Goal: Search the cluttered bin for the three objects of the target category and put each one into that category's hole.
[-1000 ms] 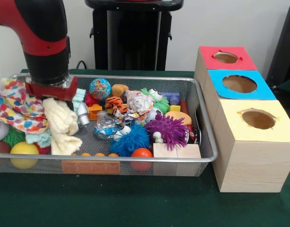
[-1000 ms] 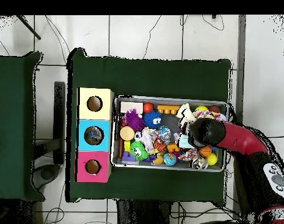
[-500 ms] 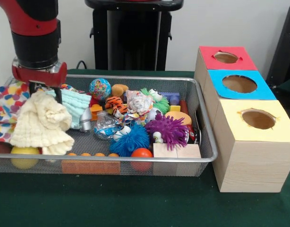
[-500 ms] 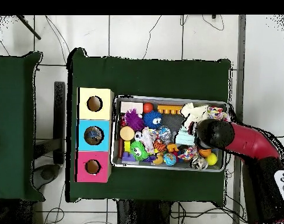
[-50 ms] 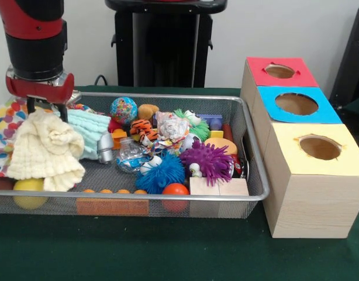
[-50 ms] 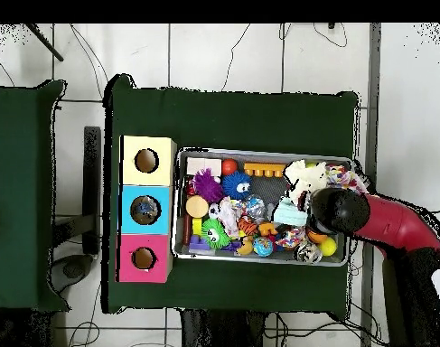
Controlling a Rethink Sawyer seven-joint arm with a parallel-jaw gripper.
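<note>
My gripper (image 5: 46, 111) hangs over the left end of the wire mesh bin (image 5: 168, 200), shut on a cream waffle cloth (image 5: 48, 149) that dangles from it, lifted above the toys. A teal cloth (image 5: 89, 132) lies just right of it and a multicoloured heart-print cloth (image 5: 7, 126) lies behind it at the bin's left edge. From overhead, the arm's black head (image 6: 339, 210) covers the gripper; the cream cloth (image 6: 304, 174) shows beside it.
The bin holds several toys: purple (image 5: 211, 159) and blue (image 5: 162, 174) spiky balls, a tiger toy (image 5: 141, 127), wooden blocks (image 5: 219, 186). Right of the bin stand three boxes with round holes: red (image 5: 256, 69), blue (image 5: 267, 105), yellow (image 5: 287, 149).
The gripper has risen and shifted left toward the bin's end, carrying the cream cloth up off the pile; the teal cloth is now uncovered.
</note>
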